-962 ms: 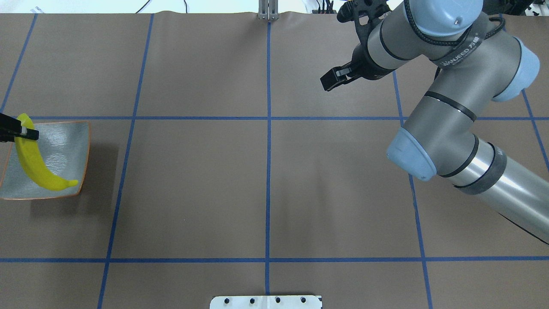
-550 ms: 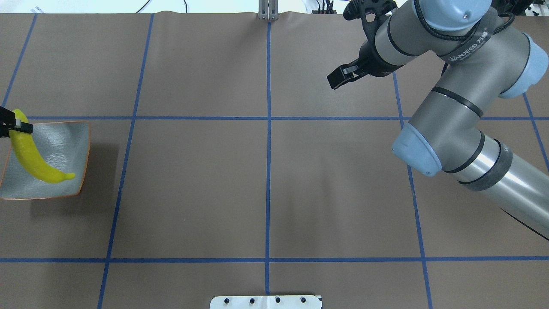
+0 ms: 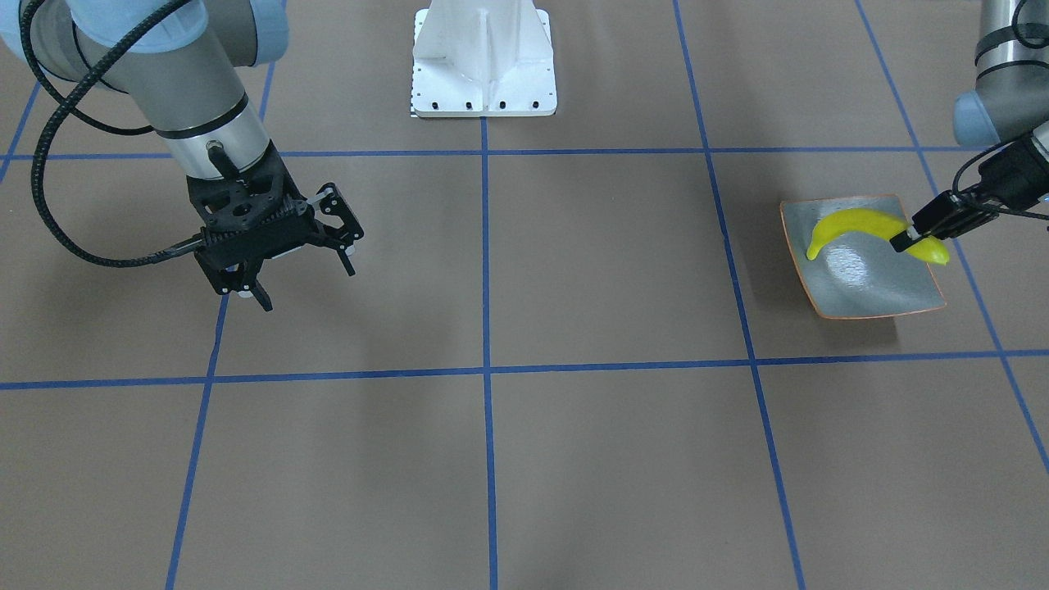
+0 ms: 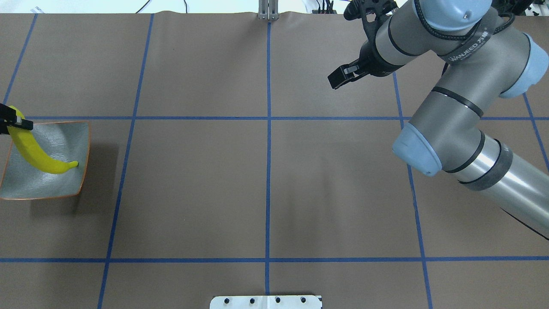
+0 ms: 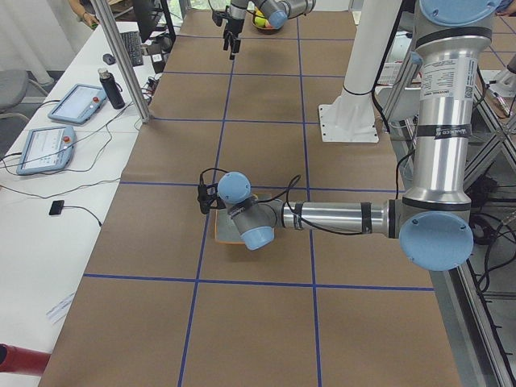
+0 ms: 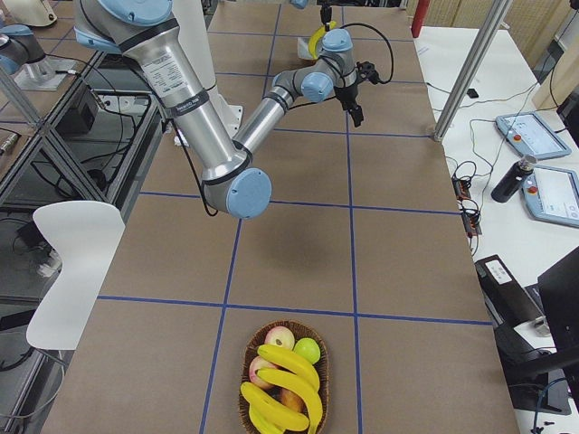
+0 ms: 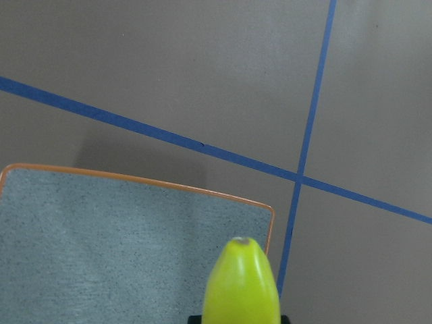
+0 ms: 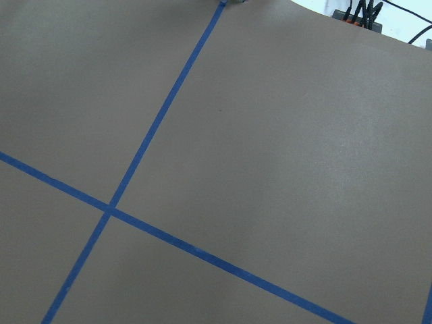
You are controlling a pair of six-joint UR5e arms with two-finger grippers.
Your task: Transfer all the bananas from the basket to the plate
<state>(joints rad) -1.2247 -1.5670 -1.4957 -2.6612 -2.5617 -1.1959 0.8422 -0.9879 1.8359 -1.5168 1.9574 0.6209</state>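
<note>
My left gripper [image 4: 18, 124] is starting to open on the stem end of a bright-yellow banana [image 4: 36, 152] over the grey-green, orange-rimmed plate [image 4: 51, 182] at the table's left edge. The front-facing view shows the same gripper [image 3: 910, 238], banana [image 3: 852, 222] and plate [image 3: 873, 288]. In the left wrist view the banana's tip [image 7: 241, 283] points over the plate's corner [image 7: 121, 243]. I cannot tell whether the banana touches the plate. My right gripper [image 3: 310, 287] is open and empty above bare table. A wicker basket [image 6: 250, 411] holds several more bananas [image 6: 288, 362].
The basket also holds apples [image 6: 280, 338] and sits at the table's right end, outside the overhead view. The white robot base [image 3: 483, 61] stands mid-table at the robot's side. Blue tape lines mark the brown mat. The right arm [image 4: 450, 116] hangs over the right half.
My left gripper has shifted left and slightly farther away with the banana, and the banana's free tip now lies nearer the plate's right rim. The right gripper moved slightly right and back.
</note>
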